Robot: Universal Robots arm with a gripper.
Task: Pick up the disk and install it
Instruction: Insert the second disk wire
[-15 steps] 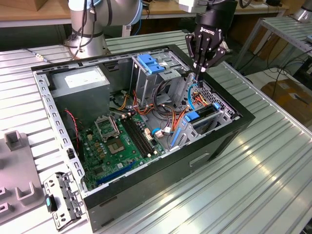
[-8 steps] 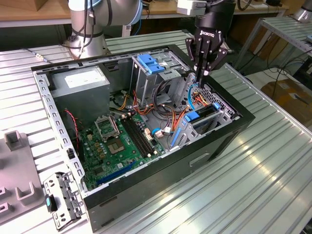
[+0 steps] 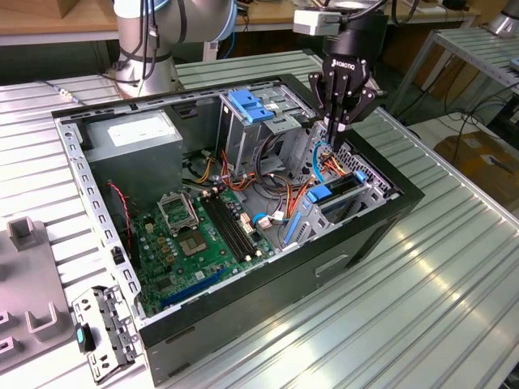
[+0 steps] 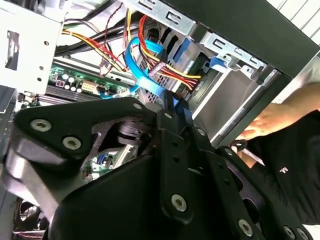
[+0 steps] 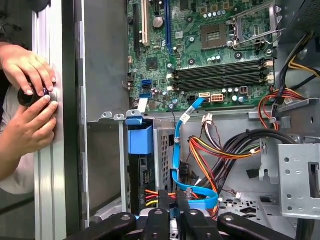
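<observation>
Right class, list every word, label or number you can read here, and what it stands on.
Lettering on the body of the claw: a maker's mark, left unquoted.
White label on the power supply: too small to read.
Markings on the motherboard: too small to read.
No other text legible.

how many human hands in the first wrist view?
2. One hand grips a dark round object from above by the case's outer edge; the other hand holds it from below. More of the person may be hidden.
</observation>
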